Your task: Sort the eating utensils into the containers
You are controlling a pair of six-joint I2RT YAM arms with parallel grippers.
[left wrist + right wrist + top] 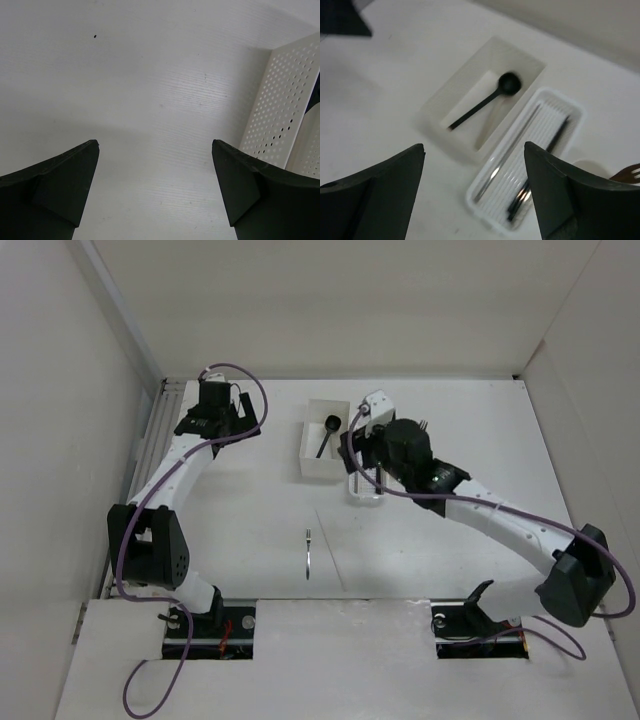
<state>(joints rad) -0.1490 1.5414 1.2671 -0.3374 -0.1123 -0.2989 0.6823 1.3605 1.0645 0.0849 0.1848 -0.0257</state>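
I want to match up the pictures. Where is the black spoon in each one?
Top external: the black spoon lies inside the white box, a little above the middle.
Left wrist: not in it; only a holey white wall at the right.
Right wrist: the spoon lies inside the same box, upper middle.
Shared landmark: the white box, beside the narrow basket in those two views.

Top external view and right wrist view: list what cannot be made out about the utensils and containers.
Top external: perforated basket mostly hidden under the right arm.
Top external: silver fork too small to show its tines.
Right wrist: chopsticks blurred, count unclear.
Right wrist: brown fork cut off by the right edge; cup partly behind a finger.
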